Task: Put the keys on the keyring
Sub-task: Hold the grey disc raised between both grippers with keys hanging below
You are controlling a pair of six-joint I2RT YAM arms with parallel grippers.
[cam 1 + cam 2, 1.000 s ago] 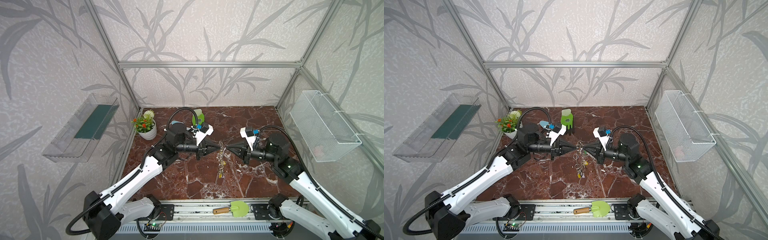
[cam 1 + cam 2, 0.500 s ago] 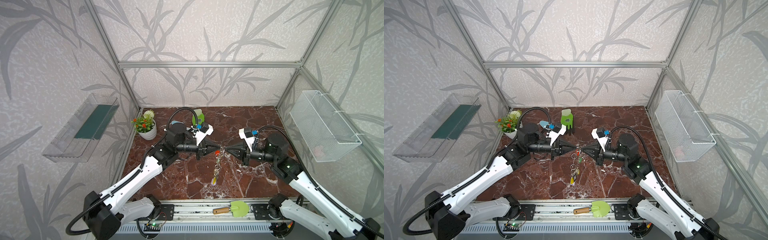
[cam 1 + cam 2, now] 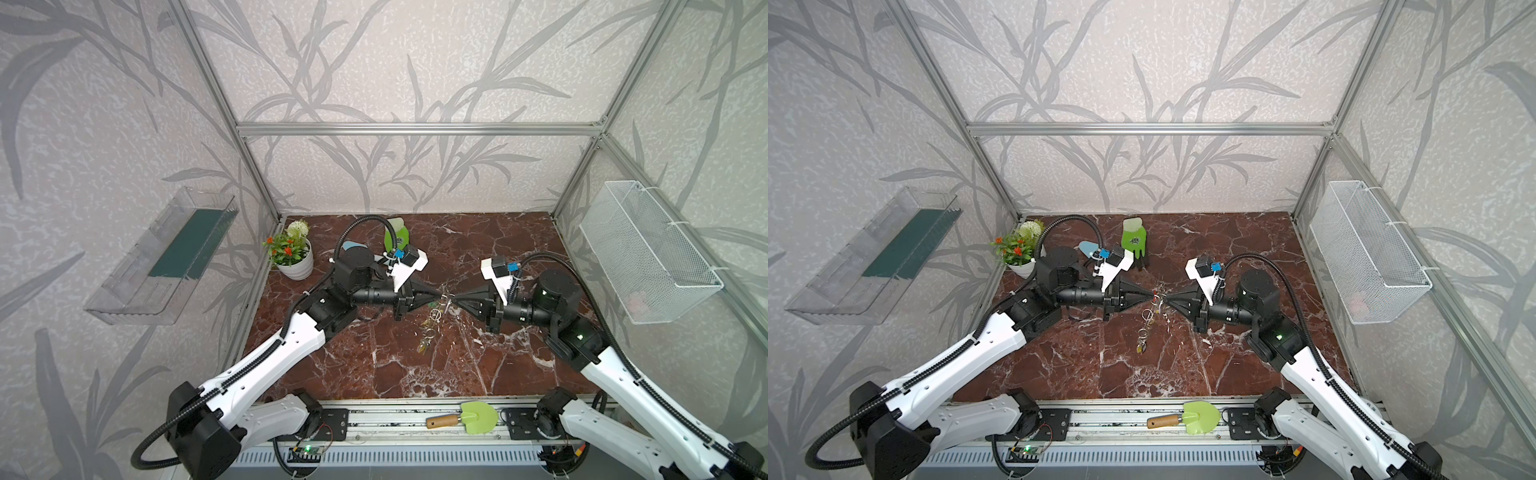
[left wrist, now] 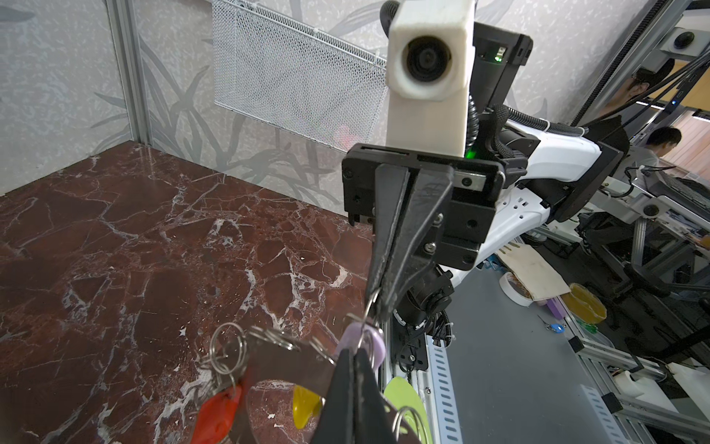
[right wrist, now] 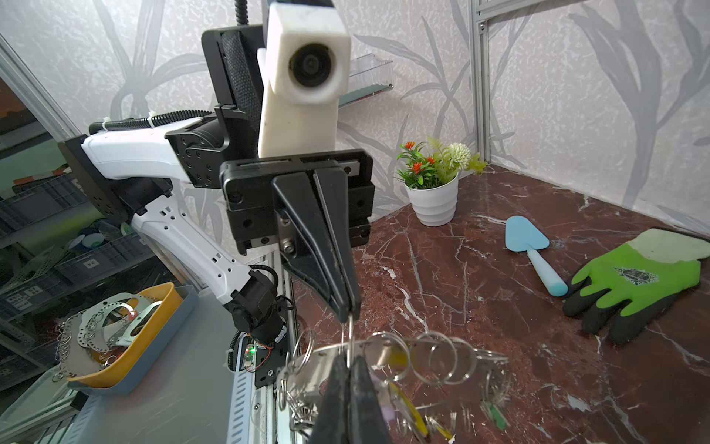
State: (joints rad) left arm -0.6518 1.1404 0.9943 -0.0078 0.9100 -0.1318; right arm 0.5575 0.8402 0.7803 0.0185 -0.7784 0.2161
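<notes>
A clear plastic tray hangs on the wall at the left of both top views and holds a dark green insert. At the right, a white wire basket has something pinkish at its bottom, too blurred to name. A white pot with small flowers stands in the upper left corner of the marble table. The right wrist view shows a yellow bin beyond the table with flat metal discs and wire rings in it. At the middle of both top views the left gripper and the right gripper meet tip to tip above the table. The keyring hangs between them in the air, and the keys dangle below it toward the lower middle of the frame, among them a red tag and a yellow tag. The left gripper's fingers are pressed together at the keyring's rim; whether they bite the disc or one of its wire loops cannot be told. The right gripper's fingers pinch the thin split ring of the lilac key, which sits just beside the left fingertips.
</notes>
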